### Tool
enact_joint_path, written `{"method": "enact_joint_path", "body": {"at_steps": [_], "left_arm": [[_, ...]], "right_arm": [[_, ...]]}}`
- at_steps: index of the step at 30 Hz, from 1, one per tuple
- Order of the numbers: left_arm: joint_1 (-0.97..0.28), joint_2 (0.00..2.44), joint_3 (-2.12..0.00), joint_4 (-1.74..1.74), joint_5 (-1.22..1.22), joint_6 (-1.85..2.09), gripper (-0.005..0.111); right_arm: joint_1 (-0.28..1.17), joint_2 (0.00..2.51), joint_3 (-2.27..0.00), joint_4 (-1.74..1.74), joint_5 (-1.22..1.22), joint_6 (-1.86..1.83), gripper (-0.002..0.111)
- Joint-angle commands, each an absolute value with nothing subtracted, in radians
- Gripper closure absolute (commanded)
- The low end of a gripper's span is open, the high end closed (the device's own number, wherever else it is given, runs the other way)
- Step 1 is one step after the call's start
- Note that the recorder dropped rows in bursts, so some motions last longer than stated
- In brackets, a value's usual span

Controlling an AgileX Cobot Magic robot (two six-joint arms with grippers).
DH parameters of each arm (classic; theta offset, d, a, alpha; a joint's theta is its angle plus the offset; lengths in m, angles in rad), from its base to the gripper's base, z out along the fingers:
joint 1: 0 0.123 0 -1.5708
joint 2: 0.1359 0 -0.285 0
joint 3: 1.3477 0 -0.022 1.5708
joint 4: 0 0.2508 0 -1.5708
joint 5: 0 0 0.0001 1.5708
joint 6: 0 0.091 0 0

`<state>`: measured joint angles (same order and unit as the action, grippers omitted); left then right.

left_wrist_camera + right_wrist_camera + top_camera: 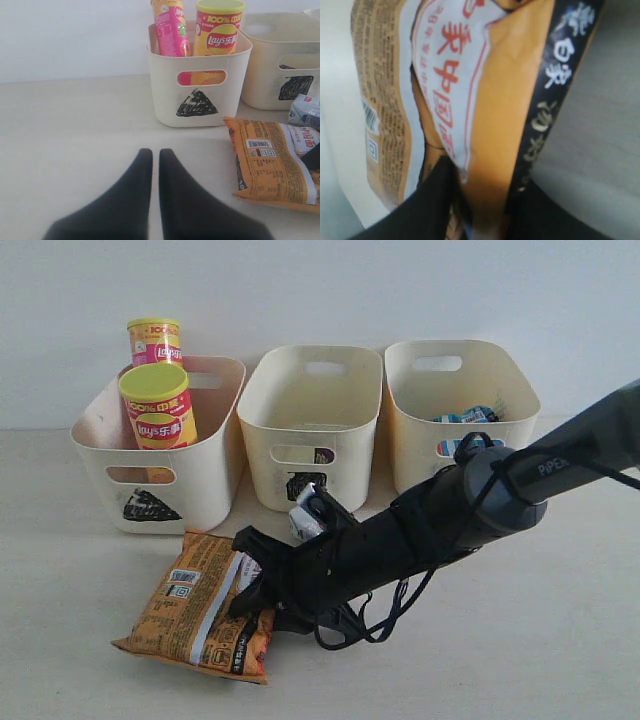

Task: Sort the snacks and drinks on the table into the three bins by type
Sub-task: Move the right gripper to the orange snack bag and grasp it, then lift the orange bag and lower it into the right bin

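I see the table (560,640) bearing everything, and the right arm reaches low across it. Beyond the right gripper (262,590) the three bins stand in a row. The triangle bin (205,485) is the nearest to its fingertips, the square bin (300,430) is just behind its wrist, and the third bin (410,440) is farther back along the arm, which hides its mark. The orange-yellow chip tube (158,405) and the pink chip tube (154,340) stand upright in the triangle bin. So I judge this bin is for snacks and that the noodle packet in hand belongs elsewhere. The orange packet (195,610) lies mostly flat on the table in front of that bin, with its near edge between the fingers of the right gripper. In the right wrist view these fingers (432,200) close on both sides of the packet's edge, so I take them as pinching it. I think it is held by the edge because such a flat bag gives no other place to grip. A blue-white carton (305,520) sits on the table beside the gripper's wrist, not yet sorted, and something blue-white (465,417) lies in the third bin. The left gripper (156,165) holds nothing. Its fingers are almost pressed together, and it hangs above bare table with the triangle bin straight ahead of it.
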<state>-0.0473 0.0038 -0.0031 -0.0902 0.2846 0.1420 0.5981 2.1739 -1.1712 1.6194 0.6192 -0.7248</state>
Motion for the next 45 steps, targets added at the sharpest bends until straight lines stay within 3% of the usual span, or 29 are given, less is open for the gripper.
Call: {"method": "enact_joint_path", "body": {"at_steps": [1,20,35,45], "left_arm": [[-0.044,0.000,0.000,-0.090,0.282,0.135,0.102],[-0.044,0.000,0.000,-0.090,0.282,0.135,0.102],[-0.044,0.000,0.000,-0.090,0.282,0.135,0.102],[-0.044,0.000,0.000,-0.090,0.282,0.135,0.102]], "right_arm": [[0.597,2.177,-1.163,1.583,0.575,-0.739,0.107],[0.597,1.831,-1.163,1.091,0.566,-0.594,0.107],[0.597,1.375,-1.163,-0.238,0.757,0.164,0.107],[0.564,1.353,-1.180,-1.011,0.719,0.678,0.107]]}}
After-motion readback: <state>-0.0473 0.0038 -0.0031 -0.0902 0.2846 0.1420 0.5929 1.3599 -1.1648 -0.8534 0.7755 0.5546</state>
